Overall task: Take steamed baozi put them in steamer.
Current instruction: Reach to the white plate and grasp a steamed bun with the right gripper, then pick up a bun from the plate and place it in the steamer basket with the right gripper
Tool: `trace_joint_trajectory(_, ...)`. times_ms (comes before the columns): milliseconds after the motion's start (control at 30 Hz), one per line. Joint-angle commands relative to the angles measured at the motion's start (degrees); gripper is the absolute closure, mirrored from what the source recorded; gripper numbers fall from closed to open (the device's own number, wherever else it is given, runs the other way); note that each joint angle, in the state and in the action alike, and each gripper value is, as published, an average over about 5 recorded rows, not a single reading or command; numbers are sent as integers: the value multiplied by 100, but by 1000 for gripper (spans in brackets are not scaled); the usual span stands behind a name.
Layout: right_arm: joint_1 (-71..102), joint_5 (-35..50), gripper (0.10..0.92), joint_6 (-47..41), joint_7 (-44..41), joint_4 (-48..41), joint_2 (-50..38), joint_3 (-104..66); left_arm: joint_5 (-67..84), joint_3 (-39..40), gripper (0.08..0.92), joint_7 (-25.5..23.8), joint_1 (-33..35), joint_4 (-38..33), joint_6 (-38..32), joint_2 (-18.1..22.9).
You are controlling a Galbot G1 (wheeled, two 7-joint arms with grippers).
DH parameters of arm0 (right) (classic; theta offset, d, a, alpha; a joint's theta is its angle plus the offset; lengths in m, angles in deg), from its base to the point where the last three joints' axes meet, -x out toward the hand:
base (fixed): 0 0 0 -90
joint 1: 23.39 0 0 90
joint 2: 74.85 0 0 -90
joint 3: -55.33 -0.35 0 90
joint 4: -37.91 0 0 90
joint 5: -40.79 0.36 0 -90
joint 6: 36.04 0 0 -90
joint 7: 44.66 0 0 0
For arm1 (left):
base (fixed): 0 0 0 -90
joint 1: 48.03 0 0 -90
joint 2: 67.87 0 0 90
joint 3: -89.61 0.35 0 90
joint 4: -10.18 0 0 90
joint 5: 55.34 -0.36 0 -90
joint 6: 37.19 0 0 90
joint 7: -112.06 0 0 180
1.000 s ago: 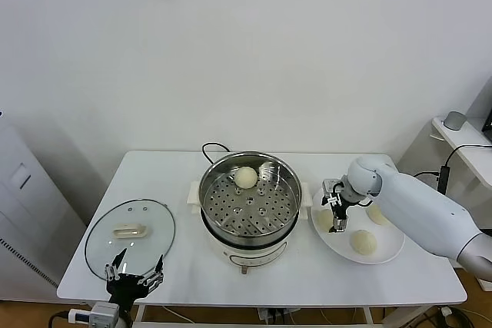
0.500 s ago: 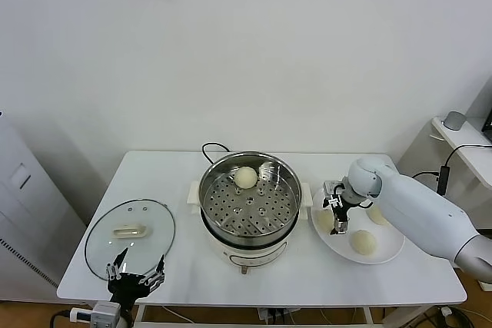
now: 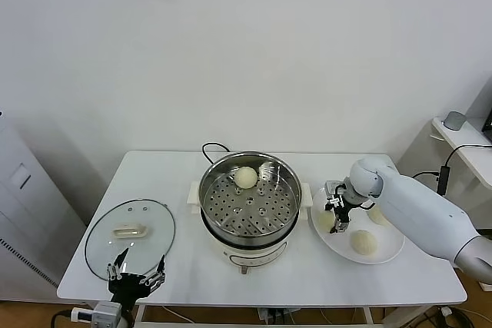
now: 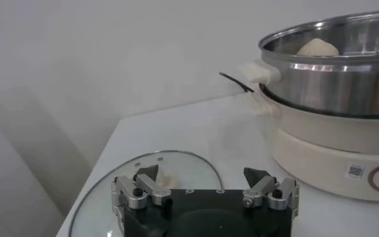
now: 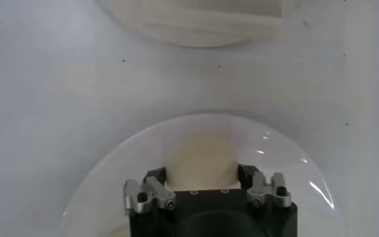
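The steamer (image 3: 207,190) stands mid-table with one baozi (image 3: 245,177) on its perforated tray; both also show in the left wrist view, the steamer (image 4: 343,77) and the baozi (image 4: 318,46). Three more baozi lie on a white plate (image 3: 390,250): one in front (image 3: 364,242), one at the back (image 3: 377,215) and one at the plate's left (image 3: 326,219). My right gripper (image 3: 337,225) is low over that left baozi (image 5: 201,158), open, with its fingers on either side of it (image 5: 201,175). My left gripper (image 3: 134,278) is open and empty at the table's front left.
A round glass lid (image 3: 129,232) with a white handle lies flat on the front left of the table, just beyond my left gripper (image 4: 202,177). A black cable (image 3: 211,147) runs behind the steamer. The steamer's white base (image 5: 195,19) lies just left of the plate rim (image 5: 112,174).
My right gripper has sunk slightly onto the plate's left baozi. The left arm has not moved.
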Motion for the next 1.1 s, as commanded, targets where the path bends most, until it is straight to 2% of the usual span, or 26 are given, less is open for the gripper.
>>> trace_joint_trajectory(33,-181,145,460,-47,-52,112,-151,8,-20,17,177,1,-7,2,-4,12)
trace_joint_trajectory(167,-776,598,487,-192,-168,428,-528,364,-68,51,177,8,-28,-3,-11,57)
trace_joint_trajectory(333,-2211,1653,491,-580,-365,979,-1024,1592,-254,60,177,39,-25,-35,-17,121)
trace_joint_trajectory(533,-4231,2920,494,-1219,-545,1453,-1013,3240,-601,73,177,217,-1,-95,-9,129)
trace_joint_trajectory(733,-5633,4084,499,-1834,-567,1798,-298,4298,-681,73,177,285,73,-165,-9,80)
trace_joint_trajectory(1100,-5495,4861,499,-2526,-227,1210,1772,4261,-679,169,177,369,89,-304,-24,52)
